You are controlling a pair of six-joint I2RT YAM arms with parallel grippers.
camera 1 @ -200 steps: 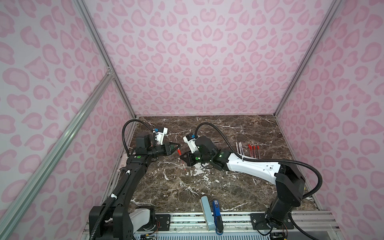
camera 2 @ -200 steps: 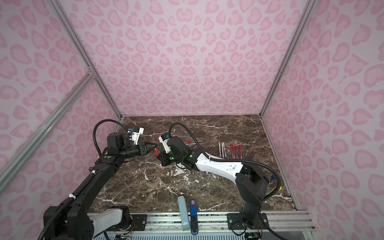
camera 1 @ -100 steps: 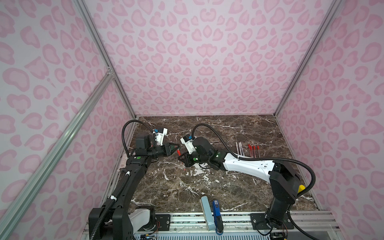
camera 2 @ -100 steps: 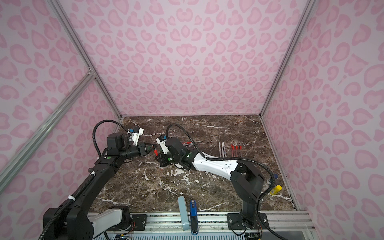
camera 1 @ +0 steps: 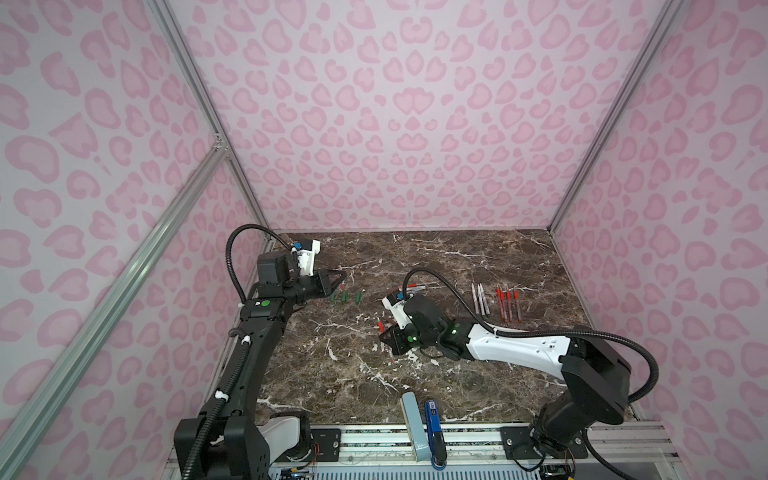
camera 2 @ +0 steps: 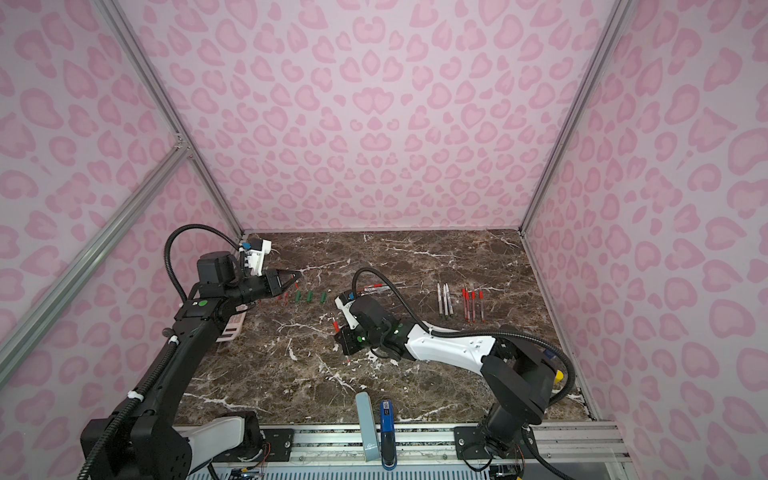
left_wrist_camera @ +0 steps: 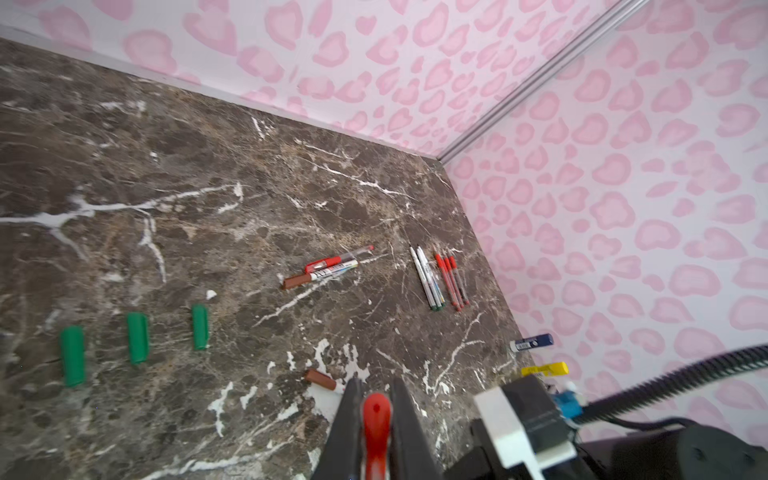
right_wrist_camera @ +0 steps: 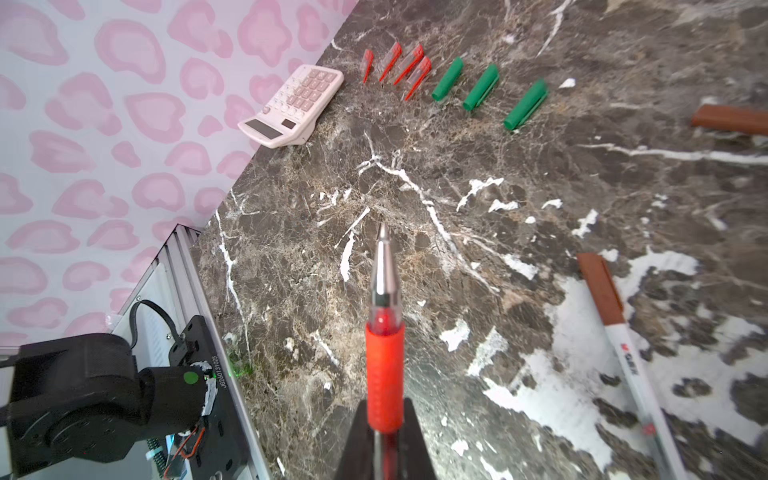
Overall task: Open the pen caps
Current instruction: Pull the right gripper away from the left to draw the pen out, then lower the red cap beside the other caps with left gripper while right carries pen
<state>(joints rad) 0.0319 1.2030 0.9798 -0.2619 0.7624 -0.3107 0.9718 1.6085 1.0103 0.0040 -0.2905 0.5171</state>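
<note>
In both top views the left gripper [camera 1: 340,279] hangs over the marble table [camera 1: 436,257] at about 10 o'clock. Its jaws are closed tight on a red cap [left_wrist_camera: 376,419], which the left wrist view shows pinched between the 2 fingers with its rounded end poking out. The right gripper [camera 1: 384,333] sits near the table's middle, pointing toward 10 o'clock. Its jaws are clamped on the rubber grip of a red pen [right_wrist_camera: 384,365], whose bare metal tip sticks out clear of the surface. The 2 grippers are well apart. Just at 6 o'clock of the left gripper's tips, 3 green caps [camera 1: 344,296] lie in a row. The right wrist view shows 4 slim red caps [right_wrist_camera: 405,66] lined up beside them, with a pink calculator [right_wrist_camera: 293,106] nearby. At 1 o'clock of the right gripper a brown-capped marker [left_wrist_camera: 328,272] and a red-capped pen [left_wrist_camera: 332,261] lie touching. A second marker [right_wrist_camera: 602,299], also brown-capped, lies just beside the right gripper. At 2 o'clock of the table, 3 uncapped white markers [camera 1: 479,299] and a bunch of red pens [camera 1: 508,305] lie side by side.
</note>
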